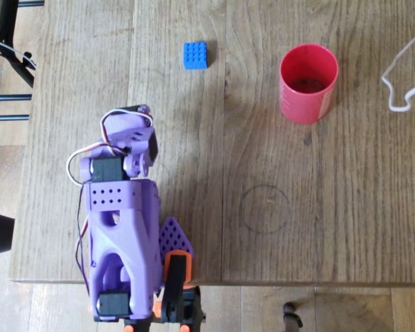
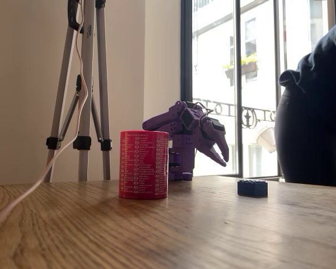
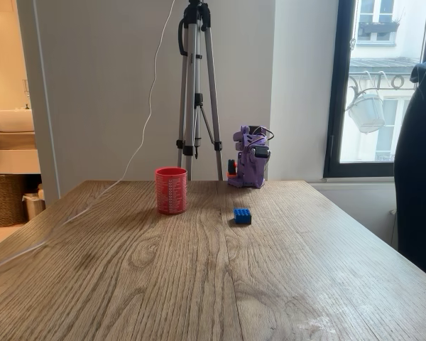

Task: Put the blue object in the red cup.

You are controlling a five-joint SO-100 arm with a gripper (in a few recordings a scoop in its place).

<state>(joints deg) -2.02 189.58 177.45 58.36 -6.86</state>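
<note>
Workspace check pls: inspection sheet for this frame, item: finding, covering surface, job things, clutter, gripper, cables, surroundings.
Surface: wooden table, with a faint ring mark on it in the overhead view.
Job's things: blue object lies on the table, studs up, apart from the red cup; the cup stands upright and looks empty from above.
Clutter: nothing seen.
Gripper: purple arm's gripper is folded back near its base, clear of both things, nothing in it; jaws closed.
Cables: white cable lies on the table beside the cup; thin wires loop at the arm.
Surroundings: tripod behind the table, window, and a dark-clothed person at the edge.
</note>
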